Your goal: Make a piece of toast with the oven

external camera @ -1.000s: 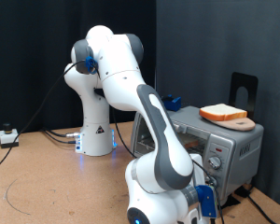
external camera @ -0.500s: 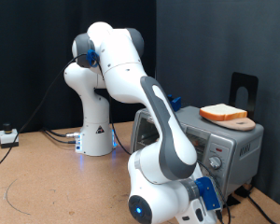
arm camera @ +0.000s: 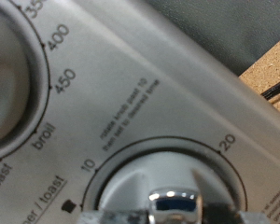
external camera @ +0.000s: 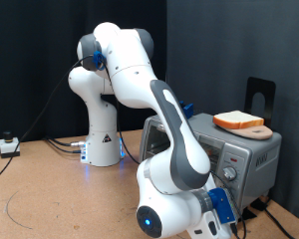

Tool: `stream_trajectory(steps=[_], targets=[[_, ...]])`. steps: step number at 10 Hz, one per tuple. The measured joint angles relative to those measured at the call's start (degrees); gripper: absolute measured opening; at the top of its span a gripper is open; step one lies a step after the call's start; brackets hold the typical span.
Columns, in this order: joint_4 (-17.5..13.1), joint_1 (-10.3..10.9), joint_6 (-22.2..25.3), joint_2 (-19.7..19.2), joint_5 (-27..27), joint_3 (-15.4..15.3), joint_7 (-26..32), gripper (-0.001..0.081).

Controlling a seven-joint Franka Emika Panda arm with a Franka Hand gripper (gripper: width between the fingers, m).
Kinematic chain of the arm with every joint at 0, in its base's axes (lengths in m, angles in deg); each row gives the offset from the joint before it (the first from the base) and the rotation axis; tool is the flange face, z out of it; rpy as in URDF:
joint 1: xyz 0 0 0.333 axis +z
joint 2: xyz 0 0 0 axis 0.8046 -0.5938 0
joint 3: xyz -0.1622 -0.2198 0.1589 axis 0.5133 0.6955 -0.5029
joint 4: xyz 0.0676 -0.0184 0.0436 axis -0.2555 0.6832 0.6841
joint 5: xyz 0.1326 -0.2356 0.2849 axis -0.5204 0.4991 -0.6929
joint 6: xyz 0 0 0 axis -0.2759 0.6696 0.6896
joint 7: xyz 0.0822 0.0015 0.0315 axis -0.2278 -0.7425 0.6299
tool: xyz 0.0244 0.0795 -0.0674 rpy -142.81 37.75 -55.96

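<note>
Toast (external camera: 238, 120): lies on a wooden board (external camera: 257, 130) atop the oven (external camera: 251, 159).
Gripper (arm camera: 175, 207): at the timer knob (arm camera: 168, 180); fingers nearly closed.

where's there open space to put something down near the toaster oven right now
Bare tabletop spreads at the exterior view's left, bordered by the robot base and a small white box. The oven top is taken by the piece of toast on its board; its front is crowded by the arm.

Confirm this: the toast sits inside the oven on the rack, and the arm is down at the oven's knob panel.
Not quite. The toast lies on a board on top of the oven, not inside on the rack; the exterior view shows it. The arm is indeed down at the knob panel, with a timer knob filling the wrist view.
</note>
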Motion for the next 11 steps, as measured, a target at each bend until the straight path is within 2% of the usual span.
stream_trajectory(steps=[6,8,9,10,11], targets=[[-0.55,-0.01,-0.61,0.02,-0.29,0.00,-0.09,0.0100],[-1.07,-0.05,-0.62,0.02,-0.62,0.00,-0.33,0.0496],[-1.29,-0.16,-0.37,0.05,-0.72,0.00,-0.63,0.0496],[-1.32,-0.57,1.23,0.26,-0.74,0.03,-1.53,0.0635],[-1.30,-1.43,3.86,0.67,-0.74,0.24,-2.53,0.0635]])
